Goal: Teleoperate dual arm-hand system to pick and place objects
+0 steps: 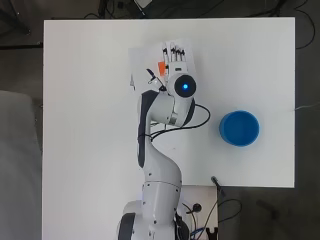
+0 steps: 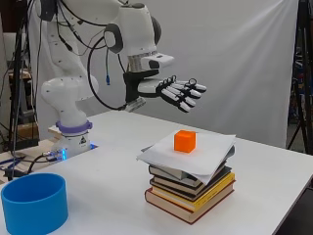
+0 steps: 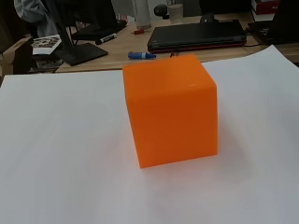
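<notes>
Hand (image 2: 168,89) hovers with fingers (image 2: 188,93) extended and spread, holding nothing. The orange cube (image 2: 185,141) sits below the fingertips, well clear of them, on a white sheet (image 2: 208,149) draped over a stack of books (image 2: 193,188). Risk: a descending finger could drag the loose sheet and slide the cube off (the stack is raised). Cube is plain, sharp-edged, glossy and uniformly orange.

One orange cube (image 2: 185,141), one white paper sheet (image 2: 205,149), one blue cup (image 2: 34,203), and a stack of roughly five books (image 2: 190,188), their edges partly hidden by the sheet.
</notes>
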Controlling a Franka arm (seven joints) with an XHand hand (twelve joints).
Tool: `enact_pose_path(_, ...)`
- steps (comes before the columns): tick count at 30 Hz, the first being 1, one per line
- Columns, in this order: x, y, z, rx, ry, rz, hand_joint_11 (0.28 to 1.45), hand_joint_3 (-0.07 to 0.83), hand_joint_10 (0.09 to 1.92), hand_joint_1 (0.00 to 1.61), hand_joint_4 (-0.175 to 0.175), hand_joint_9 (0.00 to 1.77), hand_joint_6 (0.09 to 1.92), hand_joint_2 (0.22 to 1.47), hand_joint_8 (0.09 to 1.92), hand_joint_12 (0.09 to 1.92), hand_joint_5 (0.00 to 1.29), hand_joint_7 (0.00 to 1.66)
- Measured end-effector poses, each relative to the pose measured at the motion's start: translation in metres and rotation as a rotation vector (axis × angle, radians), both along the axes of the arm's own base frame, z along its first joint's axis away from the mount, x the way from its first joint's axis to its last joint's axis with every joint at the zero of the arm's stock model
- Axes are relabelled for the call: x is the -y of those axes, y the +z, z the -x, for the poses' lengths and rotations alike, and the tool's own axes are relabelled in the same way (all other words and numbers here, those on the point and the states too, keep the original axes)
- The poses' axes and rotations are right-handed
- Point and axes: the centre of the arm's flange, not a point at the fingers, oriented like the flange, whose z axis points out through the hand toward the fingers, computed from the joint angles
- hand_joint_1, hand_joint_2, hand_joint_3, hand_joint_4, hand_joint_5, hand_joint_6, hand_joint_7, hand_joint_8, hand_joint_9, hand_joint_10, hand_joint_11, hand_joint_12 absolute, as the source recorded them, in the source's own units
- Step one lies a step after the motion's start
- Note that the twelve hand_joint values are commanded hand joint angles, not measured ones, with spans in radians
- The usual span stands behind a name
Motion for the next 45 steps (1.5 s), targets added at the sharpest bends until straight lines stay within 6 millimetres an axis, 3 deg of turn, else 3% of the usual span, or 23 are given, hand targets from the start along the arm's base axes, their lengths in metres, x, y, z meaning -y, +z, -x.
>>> enact_pose_path(6, 0.001, -0.029, 0.005, -0.071, 0.071, -0.077, 0.48, -0.003, 0.09, 0.06, 0.093, 0.4, 0.09, 0.94, 0.09, 0.09, 0.1, 0.2)
enact_pose_path(12, -0.002, -0.064, -0.002, -0.134, 0.001, -0.078, 0.47, -0.013, 0.09, 0.14, 0.091, 0.37, 0.09, 0.89, 0.09, 0.09, 0.07, 0.19)
enact_pose_path(15, 0.0, -0.068, -0.005, -0.141, 0.001, -0.072, 0.47, -0.002, 0.09, 0.19, 0.09, 0.38, 0.09, 0.91, 0.09, 0.09, 0.08, 0.2)
enact_pose_path(17, 0.001, -0.07, -0.006, -0.145, -0.019, -0.073, 0.58, 0.006, 0.09, 0.42, 0.106, 0.62, 0.09, 1.07, 0.09, 0.09, 0.4, 0.47)
enact_pose_path(18, 0.002, -0.071, -0.007, -0.147, -0.026, -0.076, 0.66, 0.006, 0.09, 0.61, 0.133, 0.78, 0.55, 1.15, 0.09, 0.09, 0.53, 0.63)
enact_pose_path(19, 0.002, -0.074, -0.008, -0.152, -0.025, -0.079, 0.71, -0.001, 0.6, 0.82, 0.109, 0.88, 0.95, 1.21, 0.55, 0.46, 0.62, 0.69)
enact_pose_path(20, 0.002, -0.078, -0.009, -0.159, -0.016, -0.078, 0.85, -0.007, 1.16, 0.99, 0.129, 1.09, 1.37, 1.23, 1.13, 1.01, 0.66, 0.86)
enact_pose_path(21, 0.003, -0.078, -0.009, -0.159, -0.005, -0.069, 0.97, -0.018, 1.52, 1.01, 0.148, 1.29, 1.38, 1.22, 1.52, 1.39, 0.74, 1.04)
enact_pose_path(22, 0.004, -0.077, -0.009, -0.16, 0.004, -0.056, 1.04, -0.019, 1.73, 1.01, 0.161, 1.42, 1.28, 1.2, 1.73, 1.61, 0.81, 1.16)
enact_pose_path(24, 0.007, -0.064, -0.006, -0.145, 0.003, -0.037, 1.09, -0.009, 1.88, 1.0, 0.173, 1.51, 1.13, 1.16, 1.89, 1.77, 0.89, 1.25)
enact_pose_path(28, 0.011, -0.041, -0.001, -0.091, -0.004, -0.099, 1.06, 0.0, 1.92, 0.99, 0.175, 1.49, 1.09, 1.15, 1.92, 1.79, 0.91, 1.22)
enact_pose_path(34, 0.013, -0.065, -0.007, -0.137, 0.001, -0.157, 1.06, 0.002, 1.92, 0.98, 0.175, 1.49, 1.12, 1.16, 1.92, 1.78, 0.89, 1.21)
enact_pose_path(38, 0.015, -0.062, -0.008, -0.146, 0.001, -0.158, 1.08, 0.001, 1.92, 0.96, 0.175, 1.5, 1.17, 1.17, 1.86, 1.79, 0.85, 1.2)
enact_pose_path(40, 0.013, -0.047, -0.007, -0.131, 0.008, -0.141, 1.09, 0.0, 1.91, 0.96, 0.175, 1.5, 1.17, 1.18, 1.81, 1.79, 0.85, 1.21)
enact_pose_path(45, 0.004, 0.023, 0.009, -0.029, 0.03, -0.069, 1.12, 0.0, 1.9, 0.96, 0.175, 1.54, 1.18, 1.18, 1.79, 1.79, 0.85, 1.26)
